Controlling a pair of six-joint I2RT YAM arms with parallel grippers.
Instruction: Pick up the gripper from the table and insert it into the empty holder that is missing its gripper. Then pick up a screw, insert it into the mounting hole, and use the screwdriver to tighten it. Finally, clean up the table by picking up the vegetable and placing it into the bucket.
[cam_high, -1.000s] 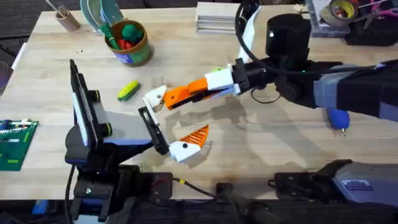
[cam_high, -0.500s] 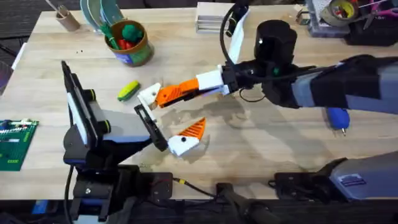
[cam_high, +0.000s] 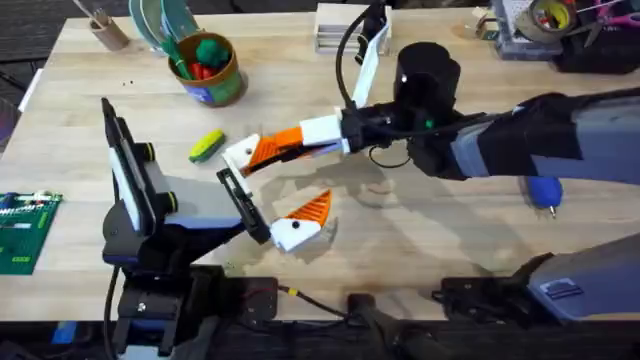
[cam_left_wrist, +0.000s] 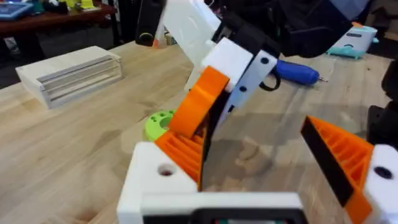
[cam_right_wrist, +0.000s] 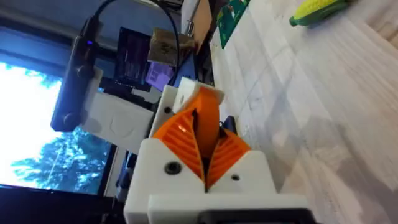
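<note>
Right tool (cam_high: 272, 150) was clamped shut on the gripper (cam_high: 258, 155), pressing it against the holder (cam_high: 241, 153); the holder was the bare white mount on the left tool (cam_high: 270, 190); left tool's jaws stood wide apart, gripping nothing; its other finger, orange-tipped (cam_high: 312, 208), sat well apart from the holder. In the left wrist view the ribbed gripper (cam_left_wrist: 181, 148) touched the holder (cam_left_wrist: 163, 177) just beside its mounting hole; could not tell if it was seated or only leaning on the edge.

Risks, as judgement:
- gripper looked tilted to the holder face; pushing on at that angle could jam it or pop it out of the pinch
- thin pinch on a wedge shape; side load from the holder could twist it between the pads
- the holder rides on the left arm, not fixed; a hard push could shove it away and lose alignment
- letting go before it seated would drop the gripper on the worktop (cam_high: 420, 240) near the holder
- the mounting hole could end up covered or misaligned, blocking the screw step

Vegetable (cam_high: 207, 146) lay on the worktop just beside the holder, on the side away from the right arm; a sweep past the holder could knock it. Bucket (cam_high: 210, 70) stood beyond the vegetable, farther from the holder; screwdriver (cam_high: 543, 190) lay well apart from the holder, past the right arm; both untouched.
</note>
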